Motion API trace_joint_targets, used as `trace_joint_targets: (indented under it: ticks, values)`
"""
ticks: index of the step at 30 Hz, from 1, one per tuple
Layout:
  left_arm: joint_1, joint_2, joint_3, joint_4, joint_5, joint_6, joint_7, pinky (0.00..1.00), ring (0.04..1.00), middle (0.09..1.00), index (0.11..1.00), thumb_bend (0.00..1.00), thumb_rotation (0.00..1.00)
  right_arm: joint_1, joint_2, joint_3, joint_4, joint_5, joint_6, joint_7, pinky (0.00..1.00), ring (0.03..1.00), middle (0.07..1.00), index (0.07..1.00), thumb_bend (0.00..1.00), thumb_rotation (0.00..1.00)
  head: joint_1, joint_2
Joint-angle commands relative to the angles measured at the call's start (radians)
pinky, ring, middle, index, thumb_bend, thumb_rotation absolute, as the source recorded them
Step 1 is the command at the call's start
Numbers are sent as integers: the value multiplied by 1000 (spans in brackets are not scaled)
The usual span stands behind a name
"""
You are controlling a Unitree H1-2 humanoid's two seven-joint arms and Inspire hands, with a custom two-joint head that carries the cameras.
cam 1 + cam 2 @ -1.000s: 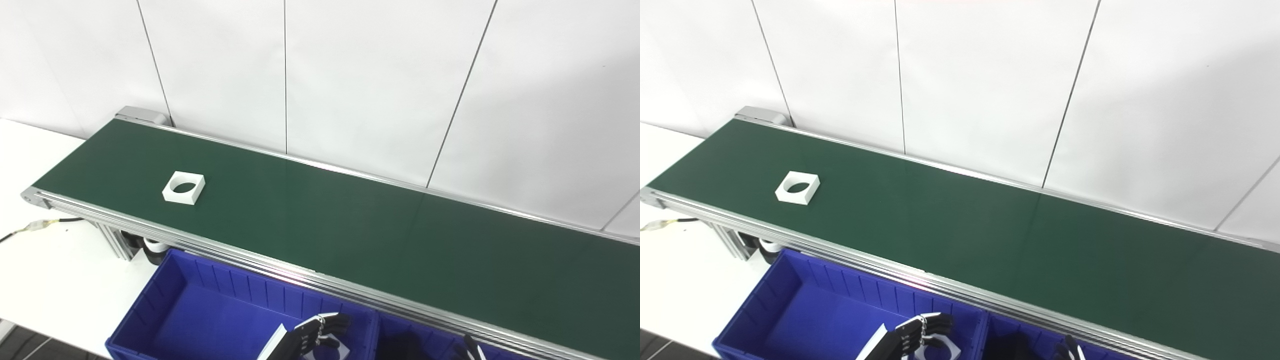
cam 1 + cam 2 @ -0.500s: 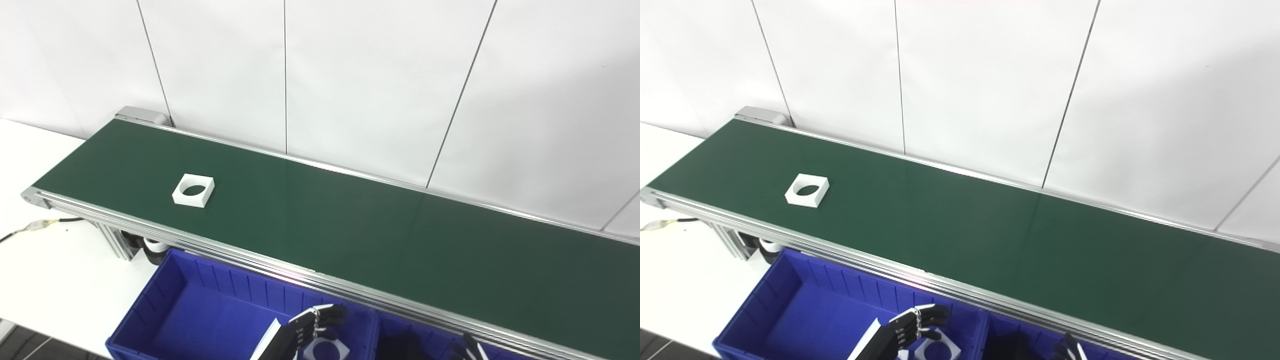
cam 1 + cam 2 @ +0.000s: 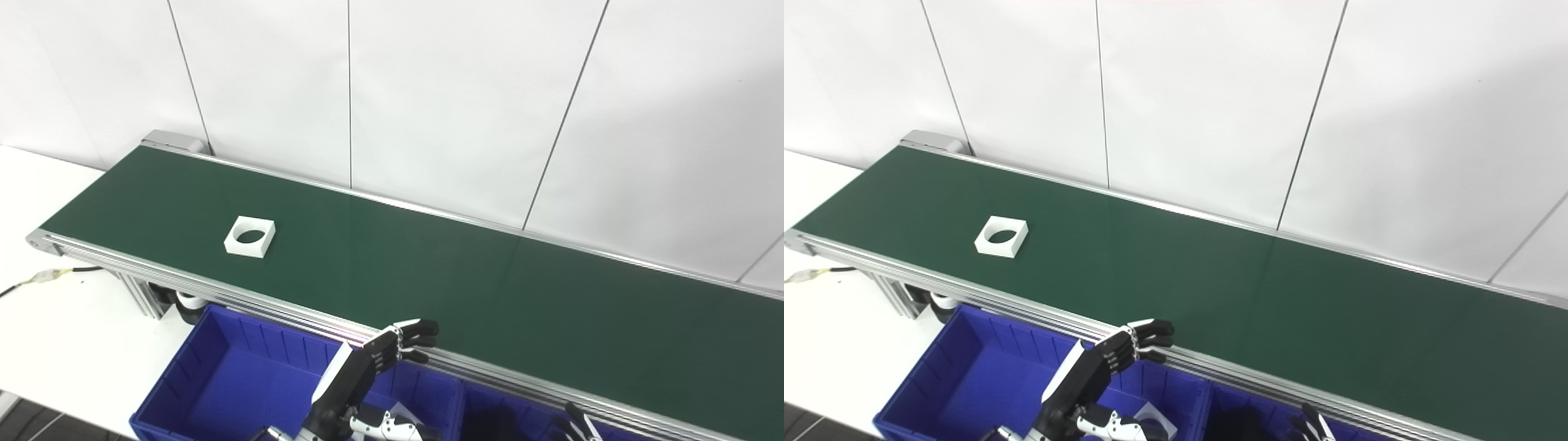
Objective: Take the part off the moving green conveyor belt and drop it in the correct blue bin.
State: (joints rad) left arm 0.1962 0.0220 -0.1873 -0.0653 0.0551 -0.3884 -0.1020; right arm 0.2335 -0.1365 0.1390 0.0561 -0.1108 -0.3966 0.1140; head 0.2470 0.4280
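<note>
Left hand (image 3: 392,349) raised over bin (image 3: 202,373) beside belt rail, fingers apart, empty; right hand (image 3: 576,424) state unclear.

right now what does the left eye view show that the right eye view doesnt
Only the left eye view: the conveyor belt's left end cap whole, with bare white table beyond it.

Only the right eye view: more of a white part in the bin, beside the arm.

Both: the white square part with a round hole lying on the belt, the left hand open by the belt's near rail above the blue bin, and the right hand's fingertips at the bottom edge.
</note>
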Motion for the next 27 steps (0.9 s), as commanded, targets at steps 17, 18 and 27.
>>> trace_joint_targets:
  ticks: [17,18,27]
  values:
    - [-151,6,54,-1,94,38,23,697,805,843,810,934,283,-21,-10,13,-4,7,-73,-21,749,805,850,906,810,111,-4,-16]
    - [-162,6,54,11,103,32,25,703,810,847,815,929,286,-21,-11,13,-5,4,-73,-25,748,803,848,904,810,111,-5,-19]
    - [-207,4,51,27,167,34,39,797,857,883,855,852,277,-24,-19,20,1,8,-73,-37,726,790,838,897,819,106,-3,-29]
